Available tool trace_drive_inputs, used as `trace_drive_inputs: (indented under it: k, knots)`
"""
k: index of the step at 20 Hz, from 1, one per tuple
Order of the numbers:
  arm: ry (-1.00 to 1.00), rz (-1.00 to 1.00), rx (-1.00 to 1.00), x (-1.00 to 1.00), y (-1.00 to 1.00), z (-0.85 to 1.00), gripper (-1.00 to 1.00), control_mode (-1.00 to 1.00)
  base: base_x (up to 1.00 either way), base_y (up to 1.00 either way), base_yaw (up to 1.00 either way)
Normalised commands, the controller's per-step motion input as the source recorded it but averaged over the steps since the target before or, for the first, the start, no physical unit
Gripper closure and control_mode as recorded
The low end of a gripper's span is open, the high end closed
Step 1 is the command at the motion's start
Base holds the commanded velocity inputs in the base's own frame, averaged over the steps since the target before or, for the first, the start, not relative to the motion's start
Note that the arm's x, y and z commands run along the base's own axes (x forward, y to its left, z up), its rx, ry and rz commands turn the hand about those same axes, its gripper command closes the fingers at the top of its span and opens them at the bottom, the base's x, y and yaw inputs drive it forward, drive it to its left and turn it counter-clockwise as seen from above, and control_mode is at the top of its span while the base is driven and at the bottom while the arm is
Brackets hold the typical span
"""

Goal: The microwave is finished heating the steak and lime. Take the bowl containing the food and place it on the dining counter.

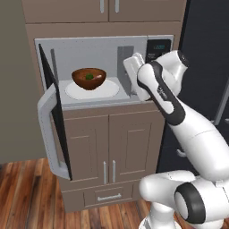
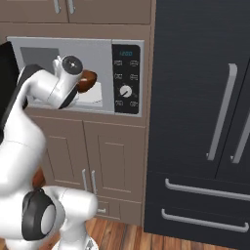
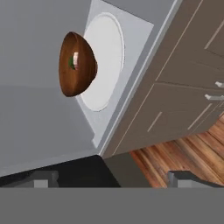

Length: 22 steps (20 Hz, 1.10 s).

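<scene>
A glossy reddish-brown wooden bowl (image 1: 89, 78) sits on the white round turntable (image 1: 92, 90) inside the open silver-framed microwave (image 1: 103, 47). The tool (image 3: 113, 178), jaws wide and empty, hangs at the cavity's mouth, apart from the bowl. Risk: gripping the shallow rim could tip the bowl, spilling the small green lime (image 1: 89, 76).

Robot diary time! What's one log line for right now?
microwave: door open | bowl: on turntable, lime inside | gripper: open, empty, short of bowl

Glossy wooden bowl (image 1: 89, 78) on a smooth white turntable (image 1: 92, 91); matt grey microwave (image 1: 103, 71) walls, brown wood-grain cabinets (image 1: 109, 156), planked wooden floor (image 1: 27, 197).
</scene>
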Motion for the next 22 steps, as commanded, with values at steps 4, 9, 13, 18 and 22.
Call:
trace_drive_inputs:
  k: [4, 9, 13, 18, 22]
  knots:
    - [0.07, 0.00, -0.06, 0.38, 0.25, -0.11, -1.00, -1.00, 0.00, 0.00, 0.00]
    - [0.06, 0.00, -0.05, 0.66, 0.17, -0.05, -1.00, -1.00, 0.00, 0.00, 0.00]
    - [0.12, 0.00, -0.09, 0.70, 0.26, -0.16, -1.00, -1.00, 0.00, 0.00, 0.00]
    - [0.15, 0.00, -0.11, 0.65, 0.31, -0.35, -1.00, -1.00, 0.00, 0.00, 0.00]
    - [0.10, 0.00, -0.05, 0.61, 0.29, -0.23, -1.00, -1.00, 0.00, 0.00, 0.00]
